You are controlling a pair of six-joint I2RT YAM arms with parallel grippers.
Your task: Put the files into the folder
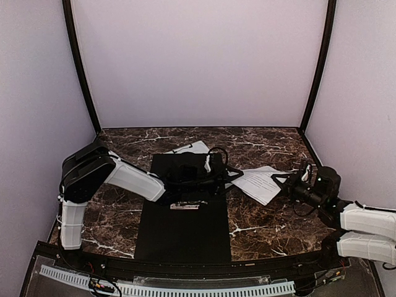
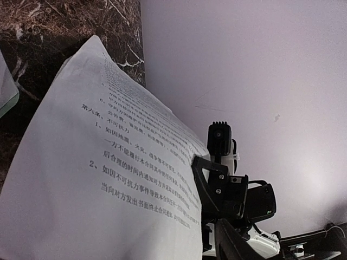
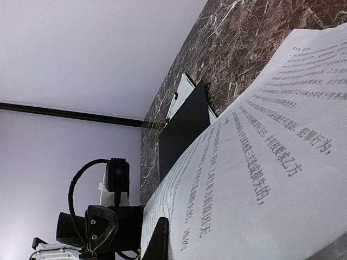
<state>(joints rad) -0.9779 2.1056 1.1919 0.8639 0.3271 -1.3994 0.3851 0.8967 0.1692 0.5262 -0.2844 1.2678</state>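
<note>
Black right pincer (image 1: 281, 180), clamped on the right edge of a printed sheet (image 1: 260, 184) that bows up off the table (image 1: 124, 216), just right of the open folder (image 1: 182, 229). Left pincer (image 1: 221, 171) sits at the sheet's left edge; its gape cannot be told. Step, as judged: two-armed transfer. Next move calls for closing the left pincer on the sheet and opening the right.

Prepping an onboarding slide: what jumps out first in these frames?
The printed sheet, bowed up off the marble table right of centre, fills both wrist views, with the right gripper at its right edge and the left gripper at its left. Next is the folder, lying open, black side up, at centre under the left arm.
</note>
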